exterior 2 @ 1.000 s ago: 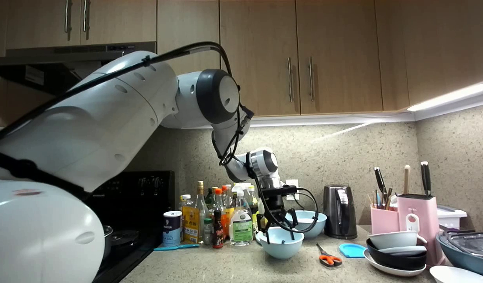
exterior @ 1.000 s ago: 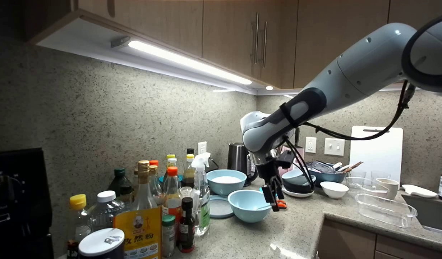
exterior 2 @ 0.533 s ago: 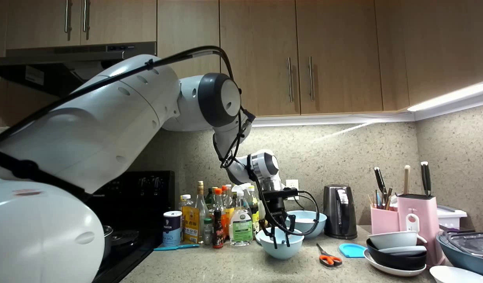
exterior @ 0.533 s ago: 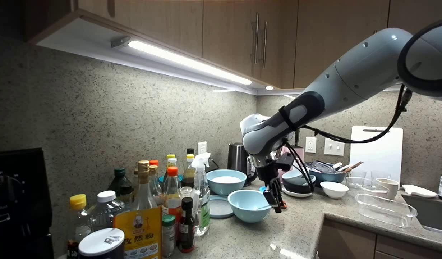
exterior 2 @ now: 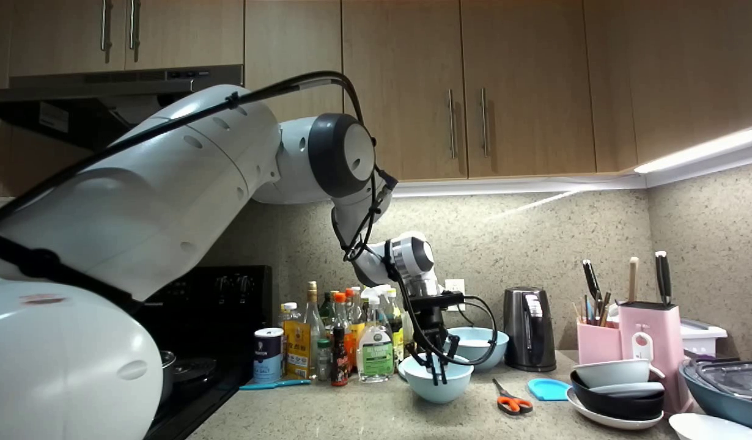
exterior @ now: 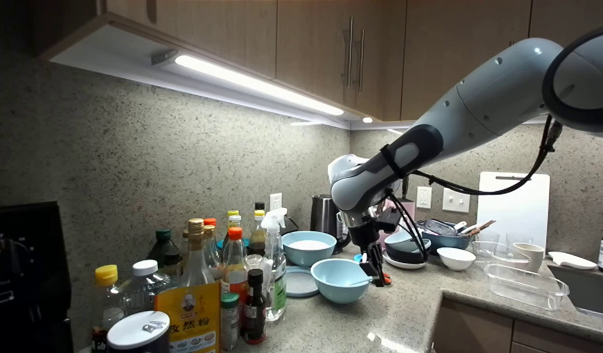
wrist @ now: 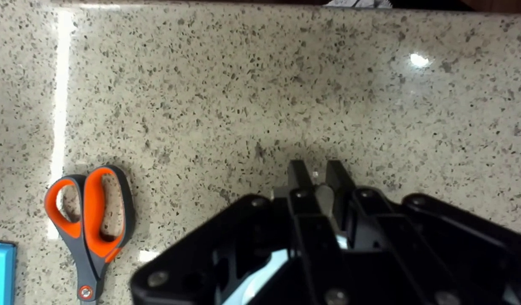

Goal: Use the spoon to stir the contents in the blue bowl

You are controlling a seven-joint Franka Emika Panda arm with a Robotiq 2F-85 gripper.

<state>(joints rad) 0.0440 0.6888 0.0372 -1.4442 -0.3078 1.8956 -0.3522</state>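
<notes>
One spoon (exterior: 359,281) leans in the blue bowl (exterior: 337,295), handle over the rim; gripper (wrist: 317,171) looks clamped on that handle, v. near its end. W/ so short a hold, stirring drag could prob. twist it or slip it free. Fingers (wrist: 300,178) hang low just outside the rim, so a wide sweep might knock & tip the bowl.

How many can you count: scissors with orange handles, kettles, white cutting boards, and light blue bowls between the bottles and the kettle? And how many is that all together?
Scissors with orange handles: 1
Kettle: 1
White cutting board: 1
Light blue, front bowl and back bowl: 2
Total: 5
</notes>
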